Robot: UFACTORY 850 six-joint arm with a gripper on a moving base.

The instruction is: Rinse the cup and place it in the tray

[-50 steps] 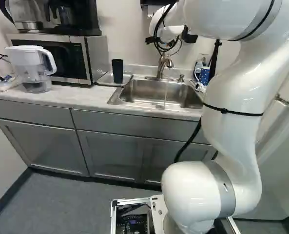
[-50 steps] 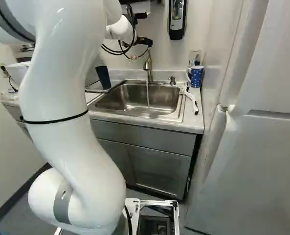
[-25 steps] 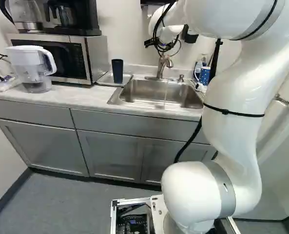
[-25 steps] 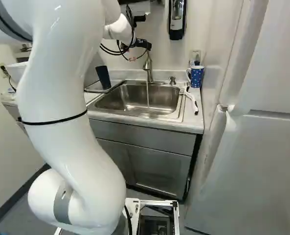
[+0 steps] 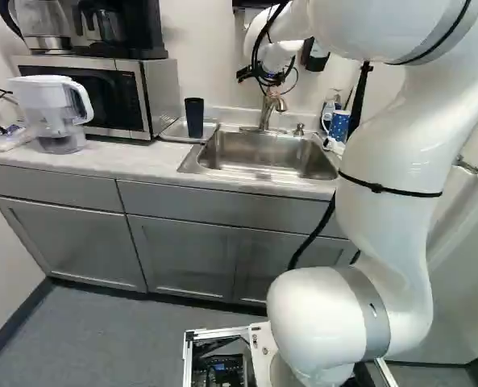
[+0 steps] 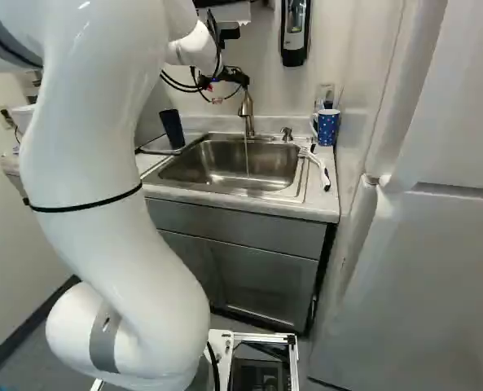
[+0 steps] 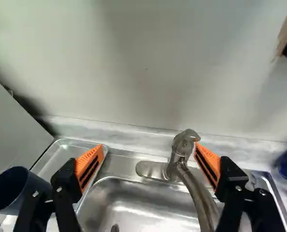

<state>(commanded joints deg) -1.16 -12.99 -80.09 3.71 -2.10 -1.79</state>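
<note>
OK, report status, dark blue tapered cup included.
Black two-fingered gripper open, empty. Cup upright in metal tray. Curved metal faucet ahead, possibly in the way.

A kitchen or kitchenette is indicated; whether it belongs to a home or a workplace cannot be determined. Below the gripper (image 6: 238,79), a steel sink (image 6: 225,163) with a faucet (image 6: 247,110) is set into a pale countertop (image 5: 101,164), beneath which grey cabinets (image 5: 69,238) are fitted. To the gripper's left, a dark cup (image 5: 194,117) is stood on a metal tray (image 5: 174,131); farther left, a microwave (image 5: 134,105) is topped by a coffee maker (image 5: 110,20), and a lidded pitcher (image 5: 51,103) is kept beside it. To the gripper's right, a spotted mug (image 6: 327,126), a wall-mounted dispenser (image 6: 293,28) and a tall pale door (image 6: 436,269) are noted
</note>
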